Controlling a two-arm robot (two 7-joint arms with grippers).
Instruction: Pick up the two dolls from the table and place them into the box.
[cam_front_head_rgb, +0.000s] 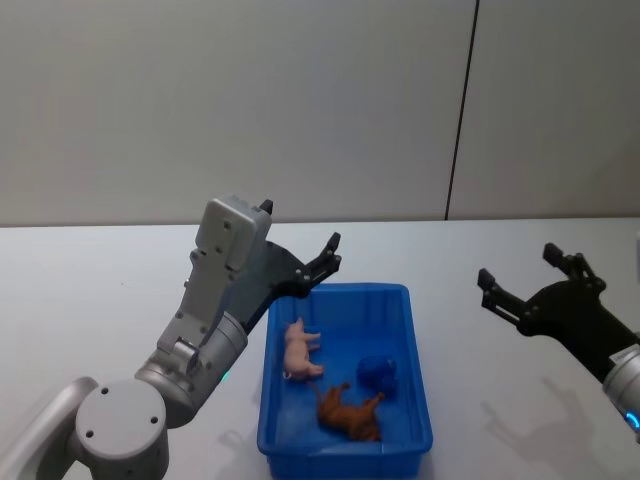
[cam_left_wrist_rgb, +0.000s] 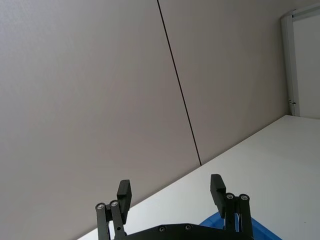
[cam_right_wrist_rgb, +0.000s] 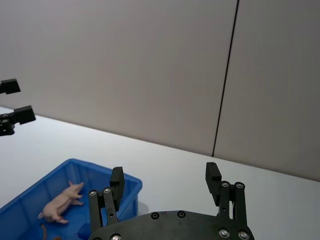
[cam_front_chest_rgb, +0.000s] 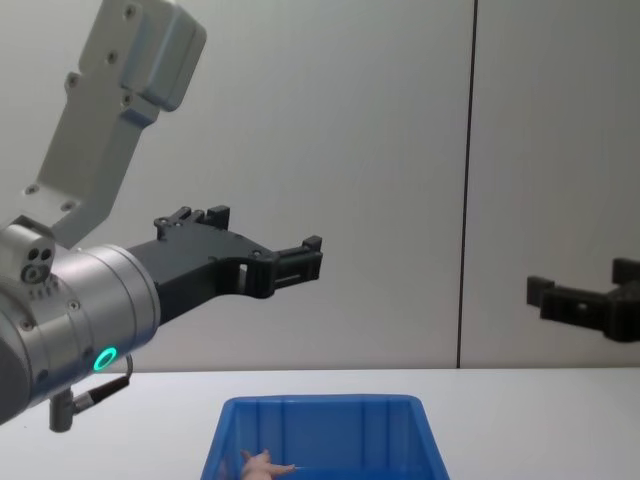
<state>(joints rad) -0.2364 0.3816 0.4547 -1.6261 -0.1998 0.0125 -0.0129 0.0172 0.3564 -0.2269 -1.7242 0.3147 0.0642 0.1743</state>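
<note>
You are looking at both dolls already lying inside the blue bin (cam_front_head_rgb: 410, 330), so nothing on the white table (cam_front_head_rgb: 90, 290) is waiting for a grasp. The pale pink pig (cam_front_head_rgb: 298, 350) is lying on its side toward the bin's left wall, its long axis running near to far. The brown animal (cam_front_head_rgb: 350, 411) is lying at the near end, its long axis running left to right across the floor, just beside a small blue object (cam_front_head_rgb: 377, 372) toward the right.

Your left gripper (cam_front_head_rgb: 322, 262) is hanging above the bin's far-left corner with its jaws spread and nothing between them; the pig is lying just nearer and below it. Your right gripper (cam_front_head_rgb: 530, 285) is hovering well to the right of the bin, also spread wide and empty, with bare table beneath it.

As I judge it, the placing is done, and what is remaining is drawing both arms clear; the left arm is the nearer one to the bin.
</note>
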